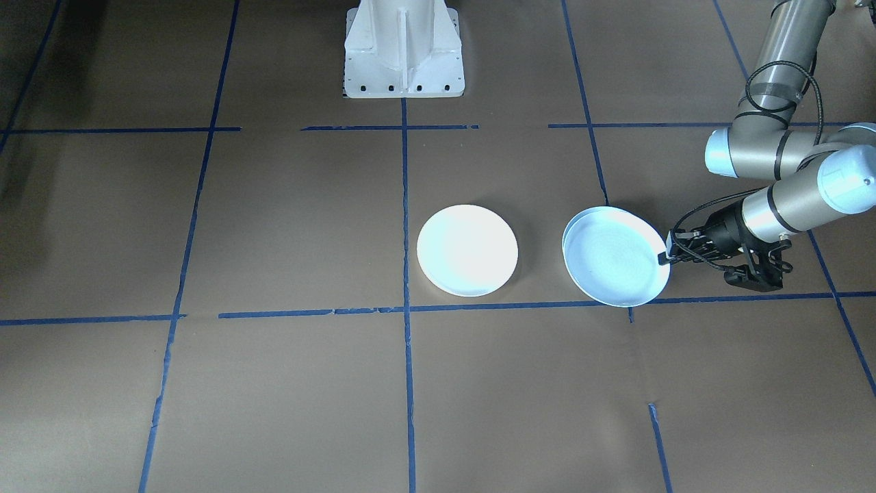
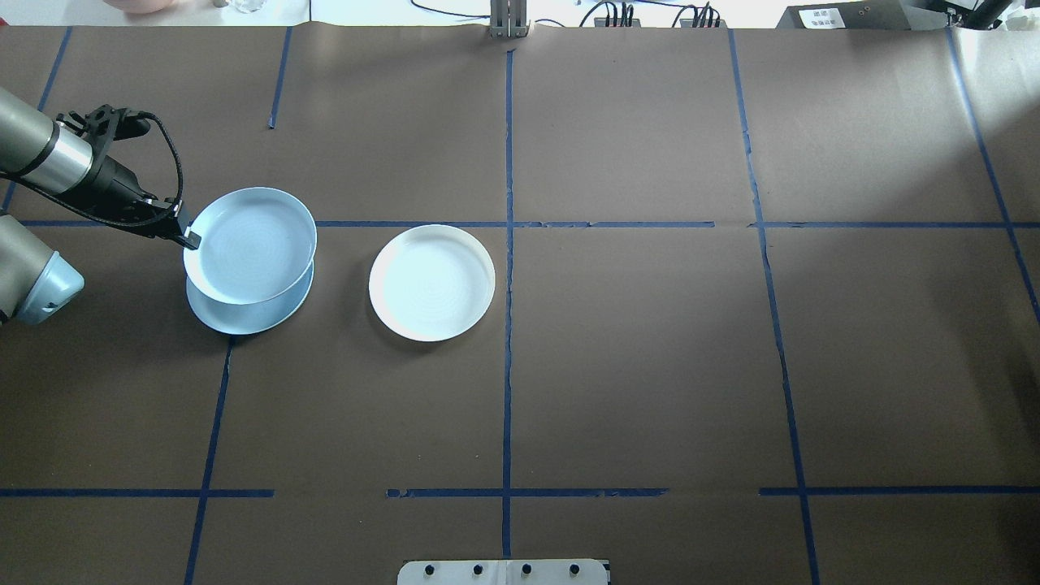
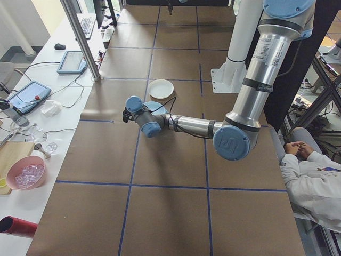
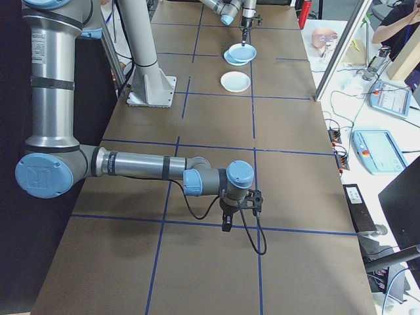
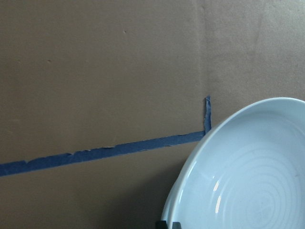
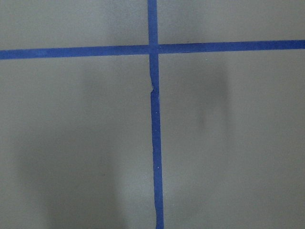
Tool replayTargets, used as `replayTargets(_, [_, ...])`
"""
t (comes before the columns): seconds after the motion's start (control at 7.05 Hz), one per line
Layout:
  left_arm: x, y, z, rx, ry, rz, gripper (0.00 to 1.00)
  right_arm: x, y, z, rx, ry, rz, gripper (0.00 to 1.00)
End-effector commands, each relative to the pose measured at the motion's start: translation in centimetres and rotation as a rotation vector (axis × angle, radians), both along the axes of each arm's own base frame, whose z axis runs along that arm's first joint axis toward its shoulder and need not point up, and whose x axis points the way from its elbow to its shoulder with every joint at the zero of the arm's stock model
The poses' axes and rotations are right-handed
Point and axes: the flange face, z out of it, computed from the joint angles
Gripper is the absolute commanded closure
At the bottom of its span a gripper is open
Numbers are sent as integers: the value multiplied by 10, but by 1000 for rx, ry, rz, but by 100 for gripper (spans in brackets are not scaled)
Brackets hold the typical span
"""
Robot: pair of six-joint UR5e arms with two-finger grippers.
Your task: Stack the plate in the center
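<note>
Plate rim between left gripper fingers (lifted)

Pink bowl, two tablets

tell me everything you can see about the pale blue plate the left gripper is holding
The round, shallow pale blue plate looks glazed ceramic, with a raised rim and faint concentric rings inside. The left gripper pinches its rim edge. It sits lifted and tilted above a second pale blue plate lying on the brown table, left of the white plate.
</note>
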Motion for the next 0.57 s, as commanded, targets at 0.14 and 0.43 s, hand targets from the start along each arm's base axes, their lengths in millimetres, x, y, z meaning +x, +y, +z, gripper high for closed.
replayTargets(0.14, [-1,12,-7,-25,-22,9,100,0,0,0,0,0,0,0])
replayTargets(0.43, [1,24,0,-34,-28,21,100,0,0,0,0,0,0,0])
